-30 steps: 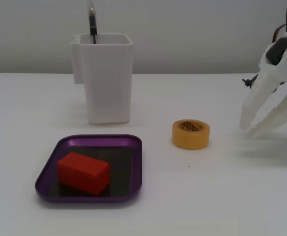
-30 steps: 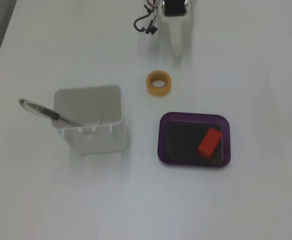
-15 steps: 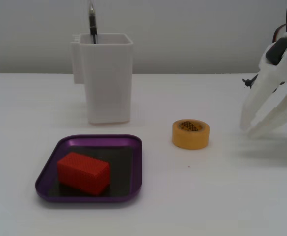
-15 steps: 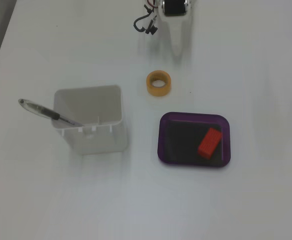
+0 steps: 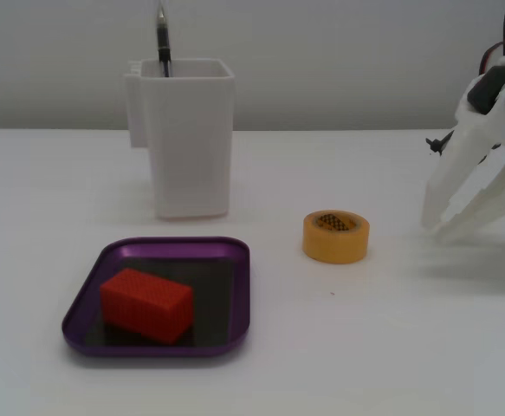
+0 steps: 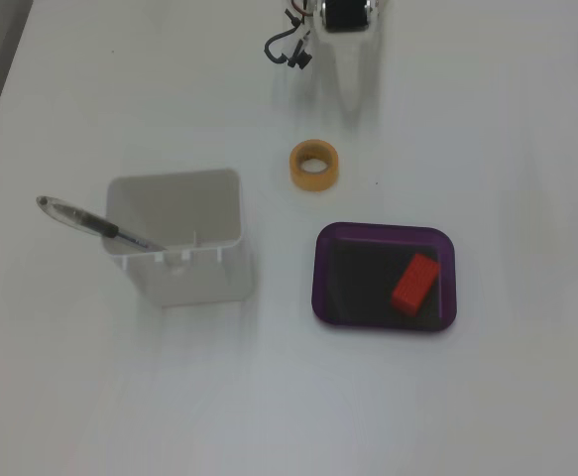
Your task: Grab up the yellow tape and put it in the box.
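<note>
Near the worktop's right edge my gripper (image 5: 443,227) hangs shut and empty, so I next reach for the yellow tape (image 5: 335,237).

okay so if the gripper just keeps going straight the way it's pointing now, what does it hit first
Probably the bare table. In a fixed view the gripper slants down with its tips near the surface, short of the yellow tape. Along that heading the tape would come next, though depth is hard to judge.
</note>
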`<state>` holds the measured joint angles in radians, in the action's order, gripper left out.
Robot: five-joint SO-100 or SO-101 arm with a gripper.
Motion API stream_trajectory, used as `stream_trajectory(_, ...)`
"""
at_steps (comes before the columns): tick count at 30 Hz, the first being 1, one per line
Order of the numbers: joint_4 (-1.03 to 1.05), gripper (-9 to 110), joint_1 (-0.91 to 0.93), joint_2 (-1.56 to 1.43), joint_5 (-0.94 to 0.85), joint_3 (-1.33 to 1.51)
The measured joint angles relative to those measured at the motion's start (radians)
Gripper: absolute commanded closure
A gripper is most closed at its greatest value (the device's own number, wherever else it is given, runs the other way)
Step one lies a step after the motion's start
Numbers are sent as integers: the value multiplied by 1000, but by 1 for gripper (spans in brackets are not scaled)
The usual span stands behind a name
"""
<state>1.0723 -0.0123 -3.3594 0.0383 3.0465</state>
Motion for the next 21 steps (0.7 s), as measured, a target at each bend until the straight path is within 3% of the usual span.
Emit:
stream_trajectory(7,0,100,3,0,-43,-103)
stream_trajectory(14,0,100,66,26,-362,-170)
stream_trajectory(21,0,88,166,336,-431,-330)
